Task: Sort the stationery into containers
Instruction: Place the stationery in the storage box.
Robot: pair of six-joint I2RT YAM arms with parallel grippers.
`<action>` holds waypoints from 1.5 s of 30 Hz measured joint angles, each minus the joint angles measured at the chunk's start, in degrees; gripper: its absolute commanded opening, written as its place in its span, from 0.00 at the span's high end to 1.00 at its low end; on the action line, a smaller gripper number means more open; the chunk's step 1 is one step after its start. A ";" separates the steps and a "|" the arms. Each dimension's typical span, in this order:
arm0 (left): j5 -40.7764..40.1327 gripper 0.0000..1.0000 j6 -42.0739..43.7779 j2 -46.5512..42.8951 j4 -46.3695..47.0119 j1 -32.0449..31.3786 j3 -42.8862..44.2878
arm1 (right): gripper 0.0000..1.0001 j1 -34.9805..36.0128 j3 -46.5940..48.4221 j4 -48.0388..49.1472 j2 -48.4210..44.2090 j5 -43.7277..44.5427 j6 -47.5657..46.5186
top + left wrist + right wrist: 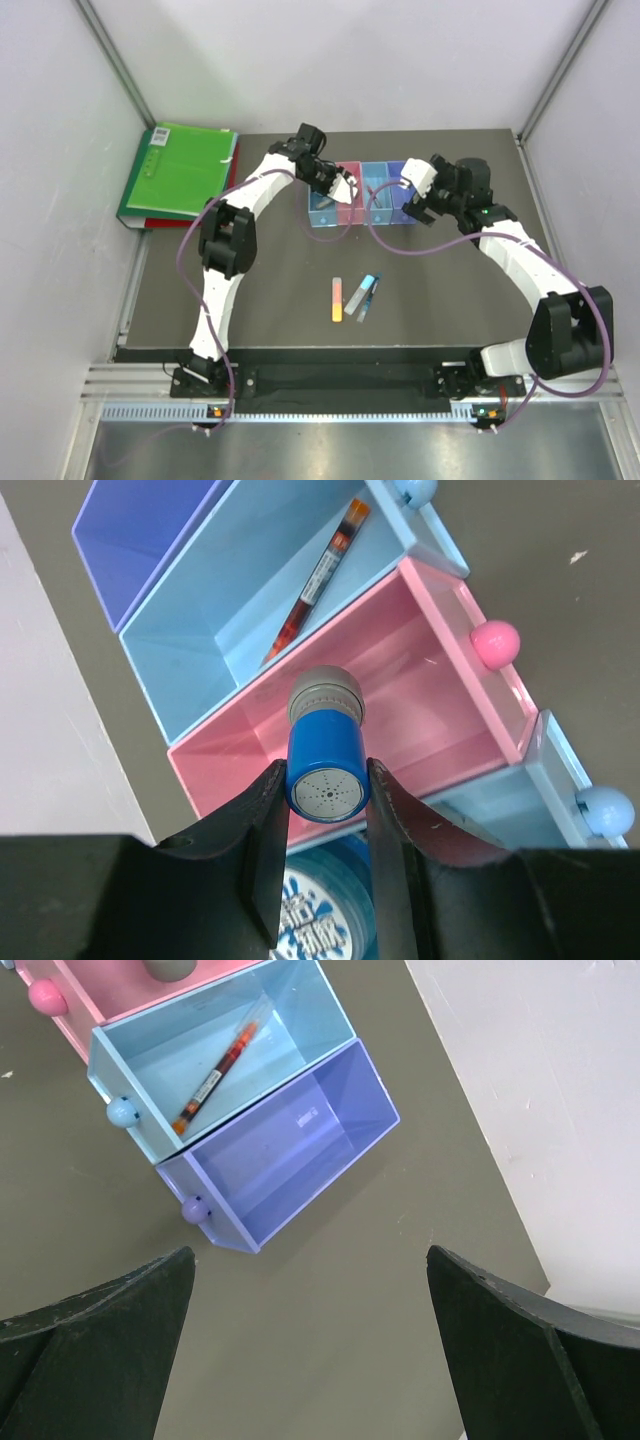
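Over the pink bin (420, 690), the left claw (325, 776) pinches the tiny blue-capped piece (326, 748), jaws partly closed on its sides. I'd lower it inside the pink bin's walls before letting go, lest it bounce out. Right of the pink bin, the right claw (308, 1252) gapes wide, empty.

Bins: light blue bin (230, 590), pink bin (420, 695), purple bin (290, 1150) — knobs matching.
Capped piece (326, 770): blue, grey tip, dotted end.
Pen (315, 580): orange-red.
Tape roll (325, 905): blue, white print.
Folder (180, 170): green.
Sticks — orange-pink stick (337, 298), grey stick (357, 297).
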 measured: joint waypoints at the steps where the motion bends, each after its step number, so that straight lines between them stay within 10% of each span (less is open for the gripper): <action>1: 0.02 0.95 0.22 0.24 0.00 -0.17 0.07 | 0.00 0.00 -0.26 0.15 -0.15 0.09 0.13; 11: 0.15 0.84 2.16 1.97 -0.44 -1.25 0.39 | 0.00 0.00 -1.53 0.63 -0.74 0.42 0.37; 22: 0.52 0.38 3.02 1.99 0.00 -1.38 0.79 | 0.00 0.00 -1.79 1.84 -0.92 0.61 0.72; 45: -0.15 0.37 2.86 1.90 1.11 -2.19 0.15 | 0.00 -0.04 -2.16 2.75 -0.92 0.63 0.70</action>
